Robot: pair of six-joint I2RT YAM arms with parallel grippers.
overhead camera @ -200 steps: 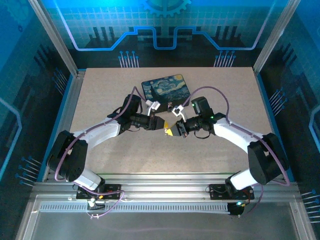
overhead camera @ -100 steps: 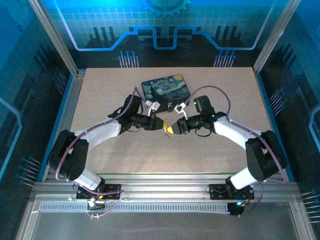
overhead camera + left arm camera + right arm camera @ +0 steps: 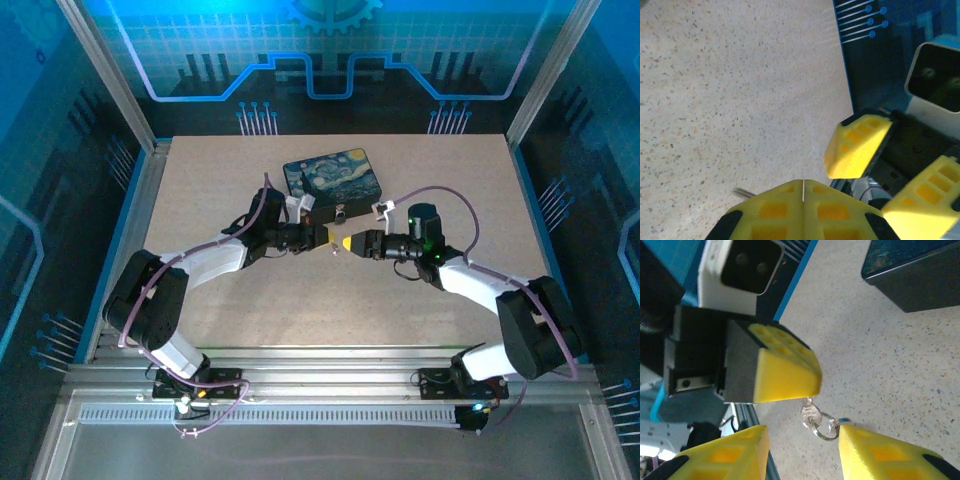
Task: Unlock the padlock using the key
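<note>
The table (image 3: 230,180) spans the middle of the top view, with the painted box (image 3: 332,174) at upper centre. Just below the box my two grippers meet tip to tip. My left gripper (image 3: 803,186) is closed pad to pad, and I judge it pinches the key (image 3: 810,415). The key's head and ring (image 3: 824,432) hang under the left tip, at lower centre of the right wrist view. My right gripper (image 3: 802,434) stands wide apart, one finger either side of that ring. I can tell the padlock, on the front of the box, from the yellow pads. To take the key well, I should close my right on the flat head, not the loose ring, and free my left only afterwards.
</note>
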